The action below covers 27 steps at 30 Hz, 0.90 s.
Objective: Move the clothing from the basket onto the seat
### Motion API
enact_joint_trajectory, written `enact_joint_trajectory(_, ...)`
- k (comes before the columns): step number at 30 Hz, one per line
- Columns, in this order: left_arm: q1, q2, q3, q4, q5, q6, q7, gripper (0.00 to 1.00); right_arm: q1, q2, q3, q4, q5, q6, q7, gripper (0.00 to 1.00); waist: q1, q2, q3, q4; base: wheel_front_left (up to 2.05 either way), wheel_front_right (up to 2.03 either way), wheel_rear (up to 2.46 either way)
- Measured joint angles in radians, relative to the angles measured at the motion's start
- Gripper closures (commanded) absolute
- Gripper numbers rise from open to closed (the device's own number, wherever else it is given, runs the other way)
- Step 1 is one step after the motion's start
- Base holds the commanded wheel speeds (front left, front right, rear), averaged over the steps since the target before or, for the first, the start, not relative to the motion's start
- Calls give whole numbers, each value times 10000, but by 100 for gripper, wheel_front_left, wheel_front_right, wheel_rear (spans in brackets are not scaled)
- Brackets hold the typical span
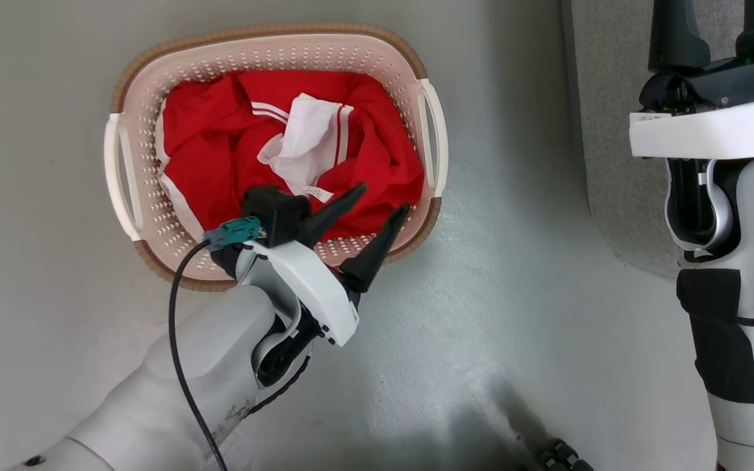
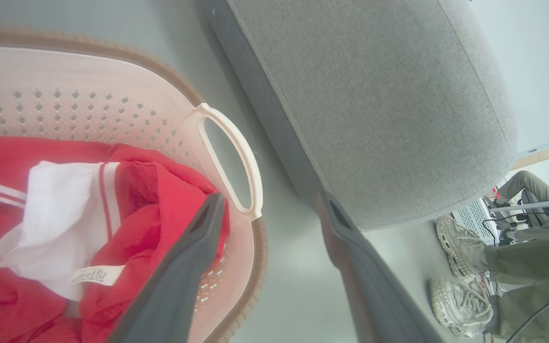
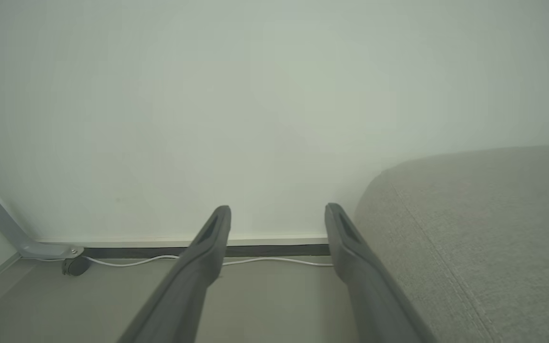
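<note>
Head view: we log the clothing [image 1: 220, 150] all heaped in the basket [image 1: 272, 33].
Left gripper [image 1: 383, 198]: jaws spread, empty, poised over the basket's near rim.
Right gripper [image 3: 278, 209]: jaws spread, empty, beside the seat [image 3: 470, 238].
Progress: we judge nothing moved yet; every garment left to carry over.

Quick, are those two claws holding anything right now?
Left claw: open, empty, over the basket edge.
Right claw: open, empty, beside the seat.
</note>
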Motion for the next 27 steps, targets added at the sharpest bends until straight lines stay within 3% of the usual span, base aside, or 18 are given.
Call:
enact_joint_trajectory(12,-1195,368,-1478,309,-230,0,0,0,-456,8,84,-245,297,0,-2,0,-1,0,777,-416,0,0,0)
enact_joint_trajectory(25,-2089,403,-1383,1496,247,0,0,0,-551,25,211,-558,869,0,-2,0,0,0,1568,-1152,0,0,0)
enact_joint_trajectory(26,-2129,412,-1356,1532,291,0,0,3,-551,31,224,-583,926,0,-2,0,0,0,1614,-1202,0,0,0)
enact_joint_trajectory(27,-2161,418,-1289,1586,337,-2,0,64,-551,35,228,-598,1007,0,-2,0,0,0,1656,-1247,0,0,0)
